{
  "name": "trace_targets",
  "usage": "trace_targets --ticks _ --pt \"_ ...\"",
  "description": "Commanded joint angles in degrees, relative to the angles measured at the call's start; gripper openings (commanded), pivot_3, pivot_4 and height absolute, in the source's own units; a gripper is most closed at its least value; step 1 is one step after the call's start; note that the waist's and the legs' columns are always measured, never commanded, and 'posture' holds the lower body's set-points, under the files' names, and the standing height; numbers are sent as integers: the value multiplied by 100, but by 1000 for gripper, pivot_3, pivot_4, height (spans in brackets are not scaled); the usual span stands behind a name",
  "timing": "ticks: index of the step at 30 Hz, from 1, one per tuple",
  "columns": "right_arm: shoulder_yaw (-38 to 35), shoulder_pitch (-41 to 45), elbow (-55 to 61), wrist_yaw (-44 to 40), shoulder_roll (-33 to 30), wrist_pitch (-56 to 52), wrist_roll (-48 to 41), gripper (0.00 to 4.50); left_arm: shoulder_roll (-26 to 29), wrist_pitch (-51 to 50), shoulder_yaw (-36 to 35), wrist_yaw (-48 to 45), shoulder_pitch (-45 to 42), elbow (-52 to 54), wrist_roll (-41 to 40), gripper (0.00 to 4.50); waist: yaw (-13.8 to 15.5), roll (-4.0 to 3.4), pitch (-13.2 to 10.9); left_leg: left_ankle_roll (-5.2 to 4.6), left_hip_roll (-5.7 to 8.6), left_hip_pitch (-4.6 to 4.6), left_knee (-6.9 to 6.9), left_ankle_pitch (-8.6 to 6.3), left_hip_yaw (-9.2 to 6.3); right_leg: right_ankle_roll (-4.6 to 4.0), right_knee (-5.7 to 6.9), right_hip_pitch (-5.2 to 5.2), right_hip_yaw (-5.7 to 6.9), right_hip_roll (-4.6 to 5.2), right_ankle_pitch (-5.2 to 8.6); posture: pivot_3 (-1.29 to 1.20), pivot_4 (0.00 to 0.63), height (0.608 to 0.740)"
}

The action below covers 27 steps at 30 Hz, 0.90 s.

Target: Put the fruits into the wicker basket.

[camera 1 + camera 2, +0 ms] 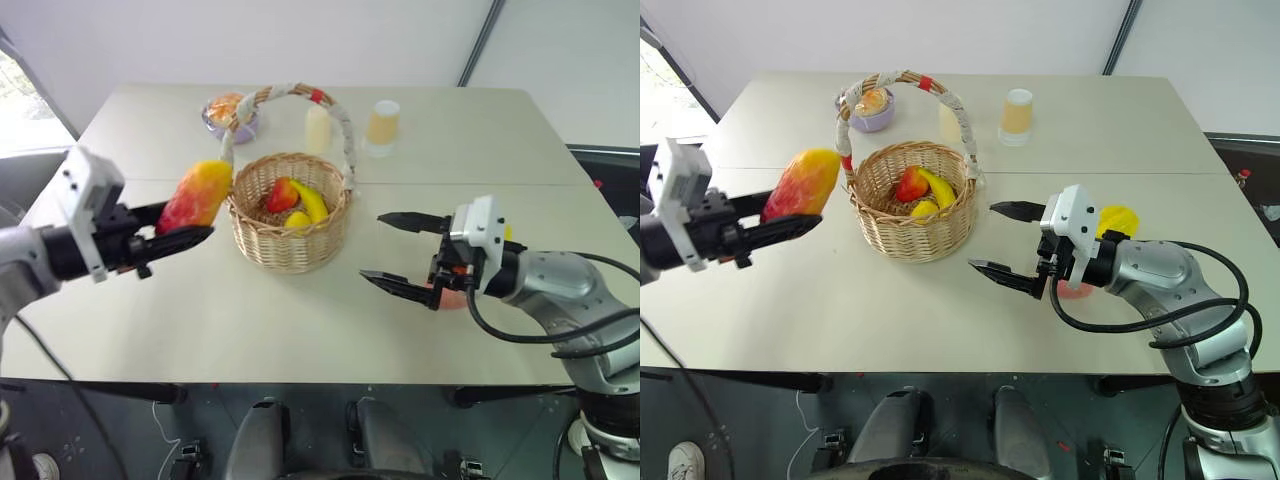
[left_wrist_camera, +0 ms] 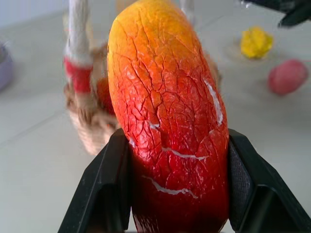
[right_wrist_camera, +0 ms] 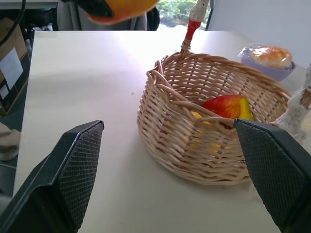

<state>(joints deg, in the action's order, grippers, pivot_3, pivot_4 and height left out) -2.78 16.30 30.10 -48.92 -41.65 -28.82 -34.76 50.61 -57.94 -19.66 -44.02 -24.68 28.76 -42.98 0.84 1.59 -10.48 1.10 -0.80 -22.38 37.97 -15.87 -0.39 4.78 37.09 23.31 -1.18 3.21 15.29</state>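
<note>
mango [image 1: 197, 195]: red fading to orange-yellow, fine crackle lines
basket [image 1: 288, 228]: tan weave
handle [image 1: 958, 108]: pale wrap, red bands
starfruit [image 1: 1118, 219]: bright yellow
peach [image 2: 287, 76]: pink
cup [image 1: 383, 124]: orange
bowl [image 1: 872, 118]: purple
table [image 1: 250, 320]: beige

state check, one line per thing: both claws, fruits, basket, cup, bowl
left claw: shut on the mango, held off the table
mango: gripped, in the air beside the basket
right claw: open, empty
basket: upright on the table, some fruit already inside
starfruit: on the table, outside the basket
peach: on the table, outside the basket
cup: upright
bowl: upright, filled
</note>
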Motion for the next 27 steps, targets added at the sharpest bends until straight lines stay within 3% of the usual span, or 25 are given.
trace_targets --ticks 1,4,7,12,13,19,23,27 --pt "-129 67 119 48 -17 100 48 4500 -320 223 1501 503 -827 -124 766 1865 -15 0 0 -5 2 -1 1 -3 2 17 -2 0 -2 -4 -10 0 150 740" --pt "-290 -133 255 142 -90 70 91 4500 -680 309 2185 735 -1460 -837 1279 1865 -47 1 -1 -16 12 -4 4 -9 10 24 -2 6 -12 -17 -11 0 150 740" --pt "-367 -281 360 220 -142 34 120 4500 -779 437 2394 687 -1670 -1199 1494 1865 -136 -3 -4 -17 -4 -9 4 -10 10 23 -1 18 -21 -46 -10 0 150 740" --pt "-695 -841 376 338 -491 -111 366 4500 -926 723 2596 418 -1878 -1511 1689 4260 -155 -8 -8 -16 -14 -9 2 -9 4 19 6 20 -20 -60 -7 0 150 740" --pt "-786 -1009 296 268 -662 -134 469 4500 -930 888 2544 387 -1890 -1552 1748 4454 -159 -8 -8 -16 -14 -8 4 -8 7 20 6 20 -23 -59 -7 0 150 740" --pt "-864 -1673 -223 -206 -1392 185 1093 4500 -804 1388 1778 -630 -1245 -834 899 4454 -174 -8 -10 -16 -14 -6 8 -8 12 20 4 15 -25 -54 -7 0 150 740" --pt "-635 -1619 -621 -345 -1440 415 1395 4500 -593 1260 1607 -1070 -620 -221 387 4454 -169 -13 -11 -15 -17 -2 6 -8 12 20 6 15 -28 -58 -7 0 150 740" --pt "-279 -1437 -1006 -415 -1422 641 1799 4500 -588 1183 1714 -907 -378 79 339 4454 -142 -13 -12 -13 -16 0 12 -7 10 20 8 10 -27 -56 -7 0 150 740"
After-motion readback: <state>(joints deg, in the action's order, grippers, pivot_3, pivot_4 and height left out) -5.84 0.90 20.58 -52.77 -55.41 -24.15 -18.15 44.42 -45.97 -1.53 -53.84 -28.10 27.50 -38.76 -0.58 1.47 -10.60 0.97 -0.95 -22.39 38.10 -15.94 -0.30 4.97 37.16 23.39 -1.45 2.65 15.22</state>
